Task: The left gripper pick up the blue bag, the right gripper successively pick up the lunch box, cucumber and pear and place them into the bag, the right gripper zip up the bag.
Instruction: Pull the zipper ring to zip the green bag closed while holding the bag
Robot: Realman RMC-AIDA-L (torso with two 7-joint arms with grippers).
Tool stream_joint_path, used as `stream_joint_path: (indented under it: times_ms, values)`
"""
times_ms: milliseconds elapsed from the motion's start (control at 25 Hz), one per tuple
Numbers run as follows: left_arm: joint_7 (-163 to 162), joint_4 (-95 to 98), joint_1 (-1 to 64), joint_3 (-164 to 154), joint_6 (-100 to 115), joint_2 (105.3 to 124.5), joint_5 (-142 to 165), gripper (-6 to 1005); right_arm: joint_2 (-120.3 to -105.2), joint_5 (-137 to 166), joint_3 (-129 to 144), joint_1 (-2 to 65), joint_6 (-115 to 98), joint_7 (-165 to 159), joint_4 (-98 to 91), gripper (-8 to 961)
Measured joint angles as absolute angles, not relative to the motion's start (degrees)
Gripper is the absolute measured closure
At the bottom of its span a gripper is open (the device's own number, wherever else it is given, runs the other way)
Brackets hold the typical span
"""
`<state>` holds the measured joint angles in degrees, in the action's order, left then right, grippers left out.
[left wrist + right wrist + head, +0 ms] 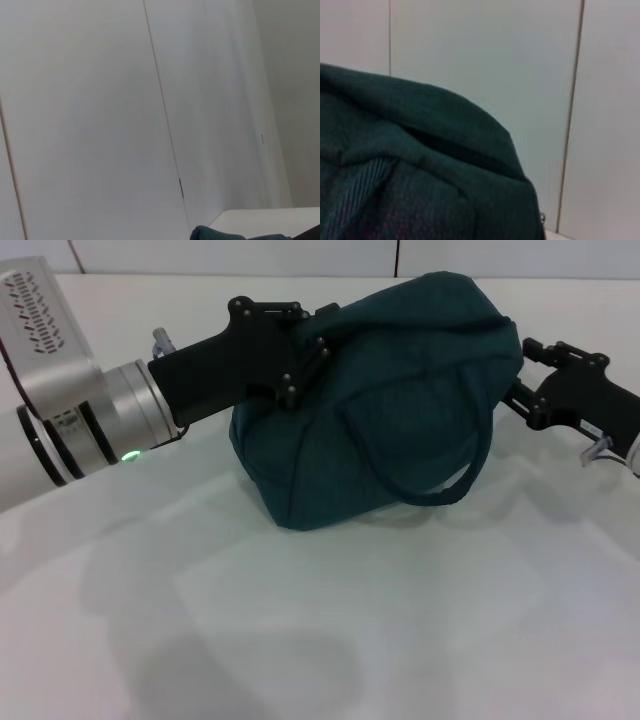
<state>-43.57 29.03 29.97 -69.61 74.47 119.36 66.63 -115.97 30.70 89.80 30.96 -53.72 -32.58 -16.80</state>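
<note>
Near field: the white surface [330, 630] in front of the robot carries nothing loose. No lunch box, cucumber or pear lies anywhere in sight, so the three items are judged to be already inside the bag, though its contents cannot be seen.

Middle field: the blue bag [390, 400] sits on the surface, bulging and rounded, one loop handle [455, 480] drooping down its front face. The left gripper [300, 375] is pressed against the bag's upper left corner; its fingers are buried in the fabric, clamping the cloth. The right gripper [525, 360] stands at the bag's upper right end, touching or just beside it; it is partly open.

Progress judgement: packing appears complete and the work is at the zipping step. The right wrist view shows a dark fold or seam running across the bag's top [445, 145]; whether this is an unclosed zipper or a crease cannot be determined. The pull is not visible.

Far field: plain panelled wall [100, 100].

Markings: no readable brand, label or writing on the bag; the left arm's housing shows only a slotted vent pattern and a lit green indicator [130, 454].
</note>
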Motion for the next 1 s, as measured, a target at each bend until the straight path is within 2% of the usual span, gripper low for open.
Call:
stream_joint_path:
  times_ms: [440,840,1000]
  values:
    - [-42.5,28.9,30.1,-69.6,74.5,119.53,66.4,894,-116.04,31.0,90.8,32.7,-52.6,-32.6,-17.6,476]
    - [-42.4,28.7,30.4,-69.3,74.4,119.53,66.2,895,-116.20,31.0,91.6,31.6,-54.6,-32.2,-18.5,479]
    - [-42.4,28.7,30.6,-69.3,74.2,119.53,66.2,895,-116.19,31.1,91.7,31.3,-55.1,-32.0,-18.5,578]
